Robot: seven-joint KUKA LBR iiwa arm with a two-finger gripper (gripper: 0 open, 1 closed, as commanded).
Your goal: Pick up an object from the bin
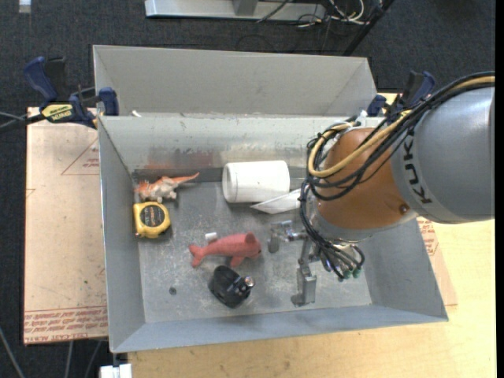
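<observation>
Fingers [303, 282] of gripper [290, 260]: spread, pinching nothing, low over bare floor toward grey metal bin's [236, 85] front-right corner, red plastic fish-shaped toy [228, 249] just left. Risks closing on air or nudging it away.

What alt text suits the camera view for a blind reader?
The arm's claw is in the grey bin, right of a red fish-shaped toy and a black object; a white cylinder, yellow tape measure and orange dinosaur also lie there.
</observation>
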